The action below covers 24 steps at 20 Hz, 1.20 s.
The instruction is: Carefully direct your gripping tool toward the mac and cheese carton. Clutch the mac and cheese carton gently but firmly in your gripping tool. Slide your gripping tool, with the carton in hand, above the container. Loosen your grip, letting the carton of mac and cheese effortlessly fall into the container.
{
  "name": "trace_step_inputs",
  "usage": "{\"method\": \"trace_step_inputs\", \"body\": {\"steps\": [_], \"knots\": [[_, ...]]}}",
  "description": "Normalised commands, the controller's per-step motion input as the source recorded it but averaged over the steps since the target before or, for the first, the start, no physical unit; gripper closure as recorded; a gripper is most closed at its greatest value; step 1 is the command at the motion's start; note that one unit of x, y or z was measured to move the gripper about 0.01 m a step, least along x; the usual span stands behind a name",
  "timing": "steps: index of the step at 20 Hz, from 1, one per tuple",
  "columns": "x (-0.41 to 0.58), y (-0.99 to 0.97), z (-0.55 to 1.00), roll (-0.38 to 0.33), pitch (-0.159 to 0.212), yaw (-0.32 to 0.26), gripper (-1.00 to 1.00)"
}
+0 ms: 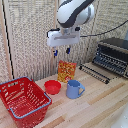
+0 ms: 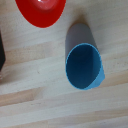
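The mac and cheese carton stands upright at the back of the wooden table, orange-yellow with a pasta picture. My gripping tool hangs a short way above it, slightly toward the exterior view's left, fingers apart and holding nothing. The container, a red lattice basket with a blue-grey rim, sits at the front on the exterior view's left. In the wrist view neither the carton nor the basket can be made out, only a dark fingertip at the left edge.
A small red bowl and a blue mug stand just in front of the carton. A toaster oven with its door down is at the exterior view's right. A wicker screen closes the back.
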Motion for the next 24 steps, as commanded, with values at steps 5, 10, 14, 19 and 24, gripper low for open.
{"method": "trace_step_inputs", "body": {"steps": [5,10,14,19,24], "knots": [[0.22,-0.65,-0.18,0.023,-0.061,0.026,-1.0],[0.281,-0.7,-0.15,0.037,-0.065,0.073,-1.0],[0.276,-0.5,-0.14,0.029,0.0,0.198,-1.0],[0.209,-0.34,-0.24,0.006,0.0,0.234,-1.0],[0.057,-0.15,-0.32,-0.007,-0.003,0.185,-1.0]]}}
